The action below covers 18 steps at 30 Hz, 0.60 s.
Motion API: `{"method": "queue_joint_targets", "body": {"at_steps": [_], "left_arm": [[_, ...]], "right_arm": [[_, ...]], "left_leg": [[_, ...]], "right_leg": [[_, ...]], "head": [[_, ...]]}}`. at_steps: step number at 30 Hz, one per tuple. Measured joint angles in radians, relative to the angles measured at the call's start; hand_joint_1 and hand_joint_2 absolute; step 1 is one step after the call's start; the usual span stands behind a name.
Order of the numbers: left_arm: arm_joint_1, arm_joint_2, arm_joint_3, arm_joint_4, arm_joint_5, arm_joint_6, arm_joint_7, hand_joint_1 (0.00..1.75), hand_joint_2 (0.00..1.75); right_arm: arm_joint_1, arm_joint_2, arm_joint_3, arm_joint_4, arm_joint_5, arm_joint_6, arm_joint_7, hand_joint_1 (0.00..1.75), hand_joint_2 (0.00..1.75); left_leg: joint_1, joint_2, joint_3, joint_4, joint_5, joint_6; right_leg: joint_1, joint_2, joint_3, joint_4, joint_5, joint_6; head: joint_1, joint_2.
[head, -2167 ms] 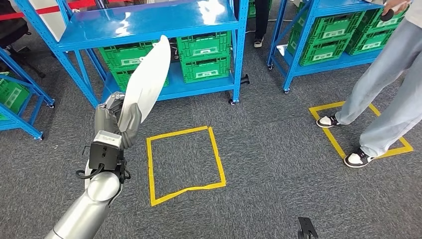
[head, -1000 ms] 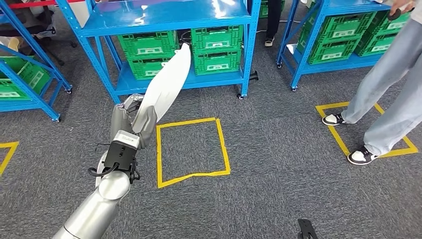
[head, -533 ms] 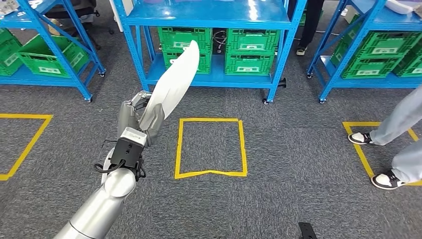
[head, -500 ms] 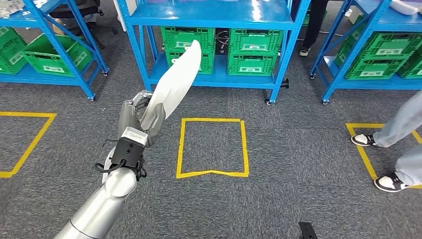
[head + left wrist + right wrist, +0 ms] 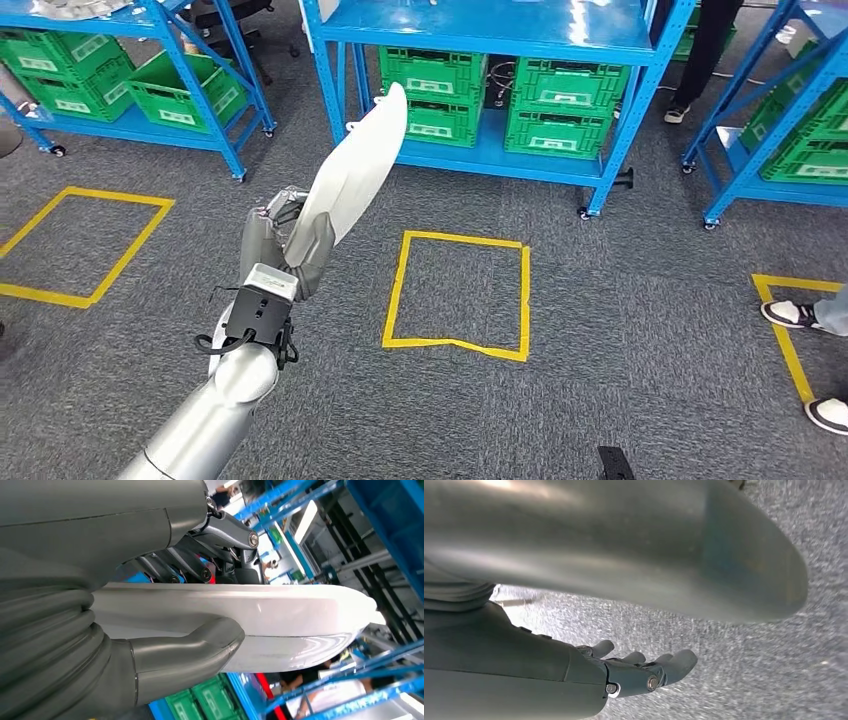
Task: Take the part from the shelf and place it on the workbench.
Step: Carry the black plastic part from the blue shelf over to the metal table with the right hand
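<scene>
The part is a long, white, blade-shaped shell. My left hand grips its lower end and holds it up at a slant above the grey carpet, its tip toward the blue shelf. In the left wrist view the thumb presses on one face of the white part and the darker fingers lie on the other face. My right hand hangs over the carpet with its fingers loosely extended and nothing in them.
Blue racks hold green crates ahead and at the left. Yellow tape squares mark the carpet, another at the left. A person's shoes show at the right edge; someone's leg stands behind the shelf.
The whole picture has slid to the right, so the camera has turned left. The person is now at the right edge. My left hand still holds the part the same way.
</scene>
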Motion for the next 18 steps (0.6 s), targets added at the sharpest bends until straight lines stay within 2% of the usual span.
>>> {"method": "queue_joint_targets", "body": {"at_steps": [1,2,4,5,6,8,9,10,11,12,13,15,16,17,18], "left_arm": [[-0.001,0.0,0.0,-0.001,0.002,0.003,-0.002,1.75,1.75],[-0.001,0.001,-0.001,-0.001,0.002,0.005,-0.002,1.75,1.75],[0.001,0.004,-0.001,-0.003,0.003,0.007,-0.003,1.75,1.75],[0.001,0.006,-0.001,-0.004,0.003,0.009,-0.003,1.75,1.75],[0.001,0.006,-0.002,-0.005,0.003,0.01,-0.004,1.75,1.75],[0.001,0.005,-0.005,-0.006,0.004,0.011,-0.004,1.75,1.75],[0.002,0.005,-0.007,-0.005,0.004,0.011,-0.005,1.75,1.75],[0.005,0.005,-0.009,-0.005,0.004,0.011,-0.004,1.75,1.75],[0.007,0.005,-0.01,-0.005,0.004,0.011,-0.004,1.75,1.75],[0.008,0.005,-0.012,-0.005,0.004,0.011,-0.004,1.75,1.75],[0.009,0.005,-0.013,-0.005,0.004,0.011,-0.004,1.75,1.75],[0.008,0.005,-0.013,-0.005,0.005,0.012,-0.004,1.75,1.75],[0.007,0.005,-0.014,-0.005,0.006,0.012,-0.003,1.75,1.75],[0.007,0.005,-0.014,-0.005,0.007,0.013,-0.003,1.75,1.75],[0.006,0.006,-0.014,-0.005,0.008,0.013,-0.003,1.75,1.75]], "right_arm": [[-0.001,0.001,0.0,0.0,0.001,0.0,0.0,0.0,0.0],[-0.002,0.001,0.0,0.0,0.002,0.0,-0.001,0.0,0.0],[-0.005,0.002,0.0,0.0,0.002,0.0,-0.002,0.0,0.0],[-0.006,0.002,0.0,0.0,0.002,0.0,-0.004,0.0,0.0],[-0.007,0.002,0.0,0.0,0.002,0.0,-0.005,0.0,0.0],[-0.005,0.002,0.0,0.0,0.002,0.0,-0.006,0.0,0.0],[-0.003,0.002,0.0,0.0,0.002,0.0,-0.007,0.0,0.0],[-0.001,0.002,0.0,0.0,0.002,0.0,-0.007,0.0,0.0],[0.0,0.002,0.0,0.0,0.002,0.0,-0.007,0.0,0.0],[0.0,0.002,0.0,0.0,0.002,0.0,-0.007,0.0,0.0],[0.0,0.002,0.0,0.0,0.002,0.0,-0.007,0.0,0.0],[-0.001,0.002,0.0,0.0,0.003,-0.001,-0.008,0.0,0.0],[-0.002,0.002,0.0,0.0,0.004,-0.002,-0.008,0.0,0.0],[-0.002,0.003,0.0,0.0,0.006,-0.004,-0.008,0.0,0.0],[-0.003,0.003,0.0,0.0,0.007,-0.005,-0.007,0.0,0.0]], "left_leg": [[-0.004,0.011,0.018,-0.036,0.008,0.007],[-0.007,0.012,0.019,-0.047,0.008,0.015],[-0.007,-0.012,0.015,-0.051,0.016,0.029],[-0.005,-0.023,0.016,-0.055,0.021,0.036],[-0.003,-0.033,0.016,-0.059,0.027,0.043],[-0.001,-0.053,0.013,-0.061,0.034,0.052],[-0.002,-0.064,0.009,-0.06,0.036,0.054],[-0.003,-0.077,0.006,-0.058,0.037,0.055],[-0.004,-0.09,0.002,-0.054,0.038,0.055],[-0.004,-0.104,-0.001,-0.049,0.038,0.054],[-0.003,-0.117,-0.004,-0.043,0.037,0.052],[-0.002,-0.142,-0.011,-0.031,0.035,0.044],[-0.002,-0.152,-0.016,-0.027,0.035,0.038],[-0.002,-0.161,-0.02,-0.027,0.037,0.031],[-0.002,-0.171,-0.024,-0.029,0.04,0.023]], "right_leg": [[0.002,-0.009,0.001,0.0,0.0,0.006],[0.004,-0.018,0.002,0.0,0.0,0.013],[0.001,-0.028,0.005,-0.002,0.0,0.027],[-0.002,-0.012,0.004,0.005,-0.007,0.034],[-0.004,0.015,-0.005,0.028,-0.025,0.039],[-0.005,0.074,-0.054,0.136,-0.09,0.044],[-0.004,0.087,-0.086,0.206,-0.122,0.044],[-0.003,0.091,-0.112,0.26,-0.139,0.044],[-0.002,0.093,-0.123,0.281,-0.137,0.043],[-0.002,0.094,-0.113,0.26,-0.115,0.042],[-0.003,0.1,-0.085,0.204,-0.08,0.041],[-0.007,0.133,-0.022,0.074,-0.032,0.037],[-0.007,0.145,-0.004,0.037,-0.023,0.034],[-0.006,0.151,0.001,0.022,-0.025,0.03],[-0.003,0.144,0.0,0.021,-0.023,0.025]], "head": [[0.0,0.0],[0.001,0.0],[0.002,0.0],[0.002,0.0],[0.004,0.0],[0.01,0.0],[0.013,0.0],[0.014,0.0],[0.014,0.0],[0.014,0.0],[0.014,0.0],[0.014,0.0],[0.014,0.0],[0.014,0.0],[0.014,0.0]]}}
